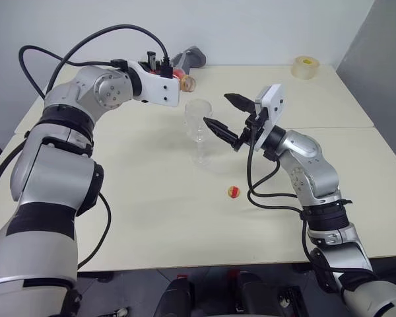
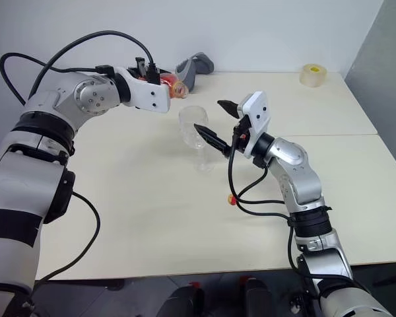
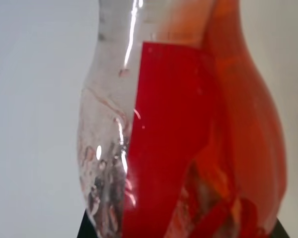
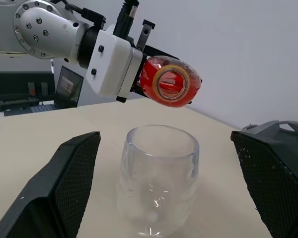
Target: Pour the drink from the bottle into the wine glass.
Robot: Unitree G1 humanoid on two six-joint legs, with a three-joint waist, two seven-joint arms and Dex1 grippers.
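The wine glass (image 1: 198, 129) stands upright on the worktop (image 1: 152, 218). Just above and behind its rim, the uncapped bottle (image 4: 169, 82), tipped on its side with its mouth toward the glass, holds the orange-red drink (image 3: 174, 148), clenched in the left end effector (image 1: 173, 74). The right end effector (image 4: 164, 188) brackets the glass bowl, fingers spread wide without touching it. The cap (image 1: 233, 192) lies near the glass foot.

The bottle (image 4: 170, 82) is glossy clear plastic (wet-looking inside), the wine glass (image 4: 159, 186) smooth clear glass, the table (image 1: 152, 218) matt.

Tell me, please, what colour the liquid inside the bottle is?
Orange-red drink, clearest in the left wrist view.
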